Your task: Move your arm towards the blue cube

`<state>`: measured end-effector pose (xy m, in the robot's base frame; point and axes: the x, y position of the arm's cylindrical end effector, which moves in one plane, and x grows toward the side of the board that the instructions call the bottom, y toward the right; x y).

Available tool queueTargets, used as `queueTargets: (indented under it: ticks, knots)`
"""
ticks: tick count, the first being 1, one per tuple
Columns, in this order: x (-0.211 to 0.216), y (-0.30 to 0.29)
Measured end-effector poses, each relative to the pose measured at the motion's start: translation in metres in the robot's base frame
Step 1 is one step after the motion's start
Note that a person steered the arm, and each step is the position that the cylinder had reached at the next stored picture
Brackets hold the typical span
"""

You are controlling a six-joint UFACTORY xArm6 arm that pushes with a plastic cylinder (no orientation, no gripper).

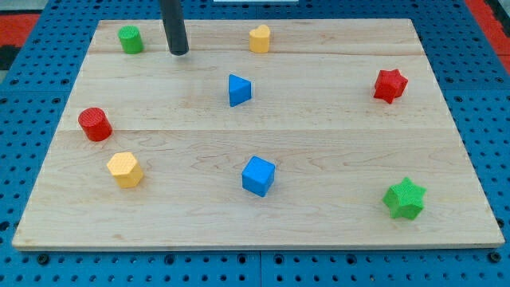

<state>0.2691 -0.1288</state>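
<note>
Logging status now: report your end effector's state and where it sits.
No gripper: my tip is a bare rod, holding nothing, between the green cylinder and yellow block, far from the blue cube.

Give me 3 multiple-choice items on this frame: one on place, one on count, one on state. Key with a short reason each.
1. Where is my tip?
A. near the view's top, just right of the green cylinder
B. beside the green star
C. at the view's bottom edge

2. How many blue blocks are on the board?
A. one
B. two
C. three

3. Is my tip touching the blue cube?
A. yes, pressed against it
B. no, well apart from it
C. the cube is hidden

Key:
1 A, the rod ends beside the green cylinder at the top.
2 B, the blue cube and the blue triangular block.
3 B, the cube sits low of centre, with bare wood and the triangular block between.
</note>
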Motion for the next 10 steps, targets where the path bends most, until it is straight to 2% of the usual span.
queueTargets:
  ticks: [1,5,8,10]
  knots:
    - [0.0,0.004]
    - [0.022,0.14]
    - [0.145,0.14]
    - [0.235,0.161]
